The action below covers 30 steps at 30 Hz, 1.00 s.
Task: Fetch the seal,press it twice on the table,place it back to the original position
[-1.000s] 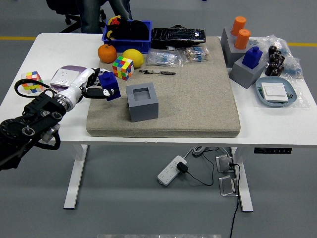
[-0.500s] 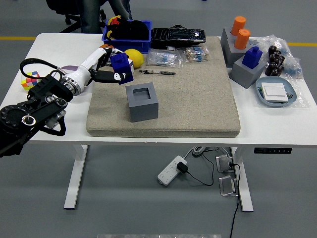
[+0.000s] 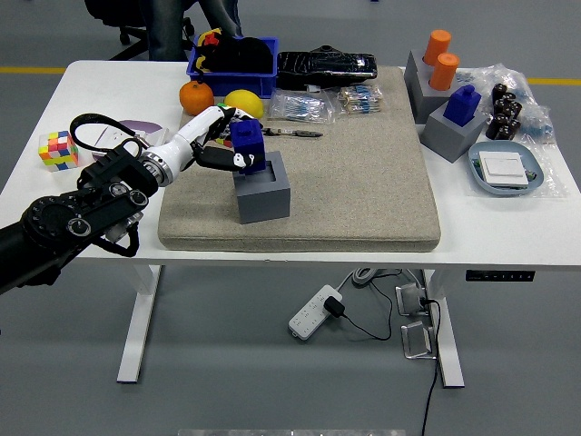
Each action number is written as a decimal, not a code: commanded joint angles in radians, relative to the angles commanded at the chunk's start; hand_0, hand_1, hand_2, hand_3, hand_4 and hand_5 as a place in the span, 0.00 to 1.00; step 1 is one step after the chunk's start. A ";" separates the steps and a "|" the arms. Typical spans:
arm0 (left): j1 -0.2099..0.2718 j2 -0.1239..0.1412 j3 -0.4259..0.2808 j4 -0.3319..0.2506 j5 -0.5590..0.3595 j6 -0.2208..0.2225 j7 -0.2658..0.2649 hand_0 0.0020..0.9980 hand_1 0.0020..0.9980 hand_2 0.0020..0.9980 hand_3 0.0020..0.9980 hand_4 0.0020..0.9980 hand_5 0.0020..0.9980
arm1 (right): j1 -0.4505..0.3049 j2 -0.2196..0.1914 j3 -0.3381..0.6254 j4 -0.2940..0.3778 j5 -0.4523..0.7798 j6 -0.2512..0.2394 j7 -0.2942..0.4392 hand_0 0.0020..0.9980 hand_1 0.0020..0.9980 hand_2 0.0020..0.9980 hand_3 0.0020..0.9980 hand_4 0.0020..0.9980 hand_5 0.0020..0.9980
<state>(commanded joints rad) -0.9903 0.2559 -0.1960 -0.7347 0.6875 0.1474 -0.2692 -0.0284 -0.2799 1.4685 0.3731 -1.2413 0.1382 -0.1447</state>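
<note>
Holding the blue seal [image 3: 247,145] in our left hand [image 3: 218,145], fingers curled around its body, we have it poised right over the gray holder block [image 3: 261,188], its lower end at or just inside the block's square recess; we cannot tell whether it is seated yet. The block stands on the tan mat [image 3: 363,173] that covers the middle of the white table [image 3: 100,218].

Judging from this, we are at the last step: putting the seal back where it belongs. Whether both presses were made we cannot read from the mat, which shows no visible marks. What seems left is lowering the seal fully into the recess, letting go, and pulling the arm away.

Just behind our hand lie an orange [image 3: 196,96], a lemon [image 3: 245,103] and a blue bin [image 3: 232,64]. A Rubik's cube [image 3: 56,150] sits well apart on the left. A second blue seal [image 3: 463,103] stands in its own gray block far to the right. Our right arm is not in view.
</note>
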 joint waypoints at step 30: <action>0.000 -0.067 0.024 0.062 -0.037 -0.002 0.001 0.63 0.53 0.53 0.58 0.76 0.00 | 0.002 -0.006 -0.010 -0.001 0.002 0.000 0.000 0.83 0.73 0.70 0.71 0.75 0.51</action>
<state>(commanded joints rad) -0.9901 0.1890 -0.1717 -0.6723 0.6509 0.1454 -0.2685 -0.0265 -0.2855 1.4590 0.3725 -1.2394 0.1383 -0.1447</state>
